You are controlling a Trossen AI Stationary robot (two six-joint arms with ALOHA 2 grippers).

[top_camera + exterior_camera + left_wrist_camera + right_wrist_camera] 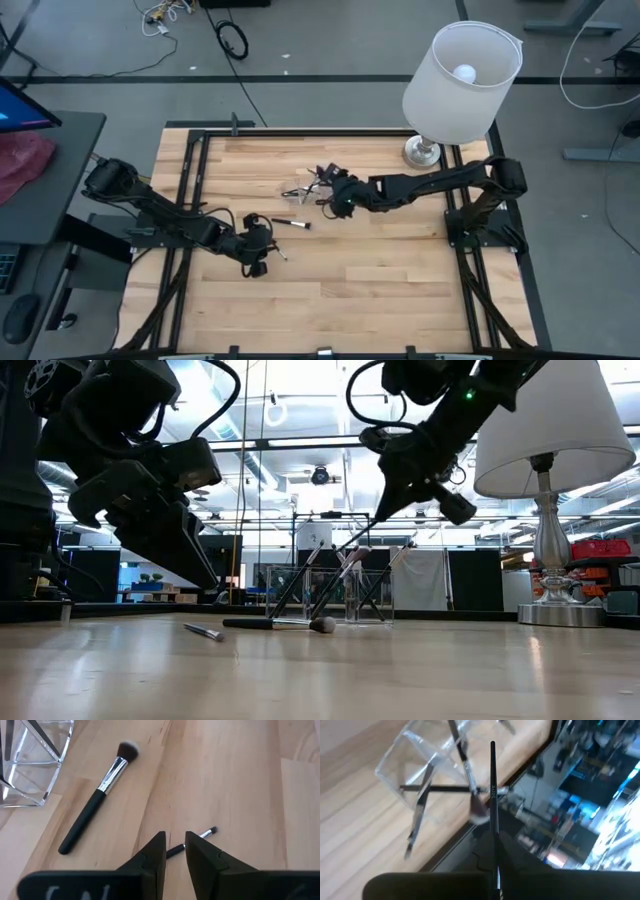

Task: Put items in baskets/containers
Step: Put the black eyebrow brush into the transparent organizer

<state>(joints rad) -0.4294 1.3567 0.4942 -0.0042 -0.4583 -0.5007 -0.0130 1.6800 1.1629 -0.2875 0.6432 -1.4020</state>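
Observation:
The clear plastic container (330,596) stands on the table with several dark-handled brushes leaning in it; it also shows in the high view (300,185). My right gripper (412,472) hangs above and to the right of it, shut on a thin black brush (493,795). A thick brush (97,797) lies flat on the wood near the container. A small thin brush (207,833) lies flat near the left gripper. My left gripper (175,847) hovers just above that brush, narrowly open, one finger on each side of its handle. My right gripper pinches the thin black brush between its two fingers, which lie along its length. The fingers (506,851) hide the held end. The long handle (493,775) sticks out past them, lifted clear, its free end (492,744) slanting down toward the container's opening.
A white-shaded lamp (462,80) with a metal base (552,610) stands at the table's far right corner. Bare wood (380,290) stretches across the near half of the table. The black frame rails (190,180) run along the table's left and right sides.

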